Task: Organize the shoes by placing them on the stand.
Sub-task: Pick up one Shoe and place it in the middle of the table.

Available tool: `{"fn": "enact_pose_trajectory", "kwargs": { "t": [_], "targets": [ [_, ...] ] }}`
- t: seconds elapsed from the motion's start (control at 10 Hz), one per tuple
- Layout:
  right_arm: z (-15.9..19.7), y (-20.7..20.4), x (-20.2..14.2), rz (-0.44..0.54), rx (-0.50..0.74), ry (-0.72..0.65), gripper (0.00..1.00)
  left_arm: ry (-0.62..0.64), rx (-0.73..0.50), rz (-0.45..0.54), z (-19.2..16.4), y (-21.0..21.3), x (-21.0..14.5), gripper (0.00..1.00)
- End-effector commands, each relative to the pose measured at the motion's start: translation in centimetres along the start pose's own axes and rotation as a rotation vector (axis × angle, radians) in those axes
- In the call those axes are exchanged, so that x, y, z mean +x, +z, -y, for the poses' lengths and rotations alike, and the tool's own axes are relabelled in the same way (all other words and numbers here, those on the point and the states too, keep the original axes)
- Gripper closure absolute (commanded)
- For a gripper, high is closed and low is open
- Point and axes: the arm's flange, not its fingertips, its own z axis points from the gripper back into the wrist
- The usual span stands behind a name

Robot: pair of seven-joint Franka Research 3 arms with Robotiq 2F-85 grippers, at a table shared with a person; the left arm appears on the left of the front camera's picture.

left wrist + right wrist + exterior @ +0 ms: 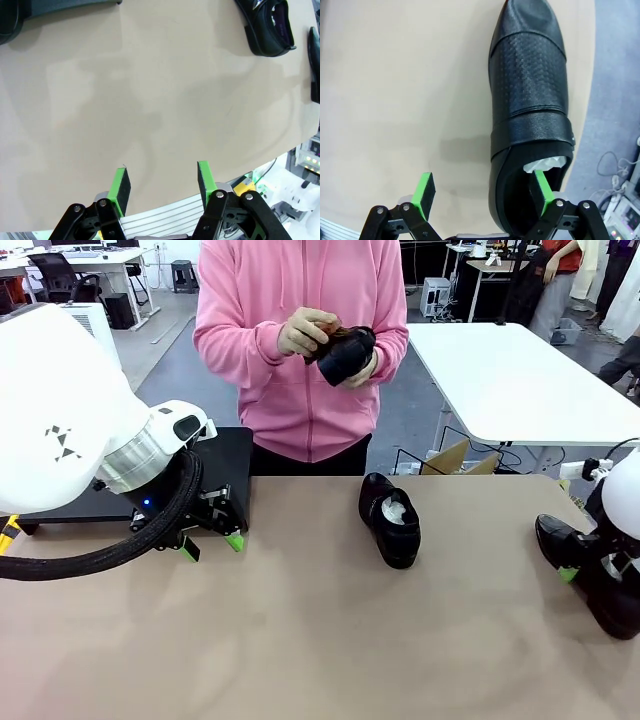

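The right gripper [482, 194], open, is hovering with one side wall of the shoe [530, 85] between its fingers, likely to pinch it.

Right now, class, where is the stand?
In the front view, the stand sits at the table's far edge on the robot's left, just behind the left hand, partly hidden by that arm; the mid-table shoe lies to its right.
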Motion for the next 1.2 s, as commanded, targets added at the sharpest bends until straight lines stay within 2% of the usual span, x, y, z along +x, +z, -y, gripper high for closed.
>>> {"fn": "enact_pose_trajectory", "kwargs": {
  "t": [0.0,0.4,0.5,0.9,1.0,1.1],
  "targets": [
    [-0.5,-1.8,-1.6,0.002,-0.036,-0.021,0.00,-0.001,0.000,-0.005,-0.1,0.1,0.2,0.29],
    [-0.2,-3.3,-1.7,0.009,-0.054,0.003,0.00,-0.001,0.000,-0.005,-0.1,0.1,0.2,0.29],
    [0.0,-3.4,-1.9,0.010,-0.060,0.000,0.12,-0.001,0.000,-0.005,-0.1,0.1,0.2,0.29],
    [0.5,-3.0,-2.2,0.046,-0.101,-0.008,0.90,-0.001,0.000,-0.005,-0.1,0.1,0.2,0.29],
    [0.5,-2.8,-2.3,0.051,-0.100,-0.011,1.00,-0.001,0.000,-0.005,-0.1,0.1,0.2,0.29],
    [0.6,-2.8,-2.4,0.053,-0.102,-0.014,1.00,-0.001,0.000,-0.005,-0.1,0.1,0.2,0.29]
  ]
}}
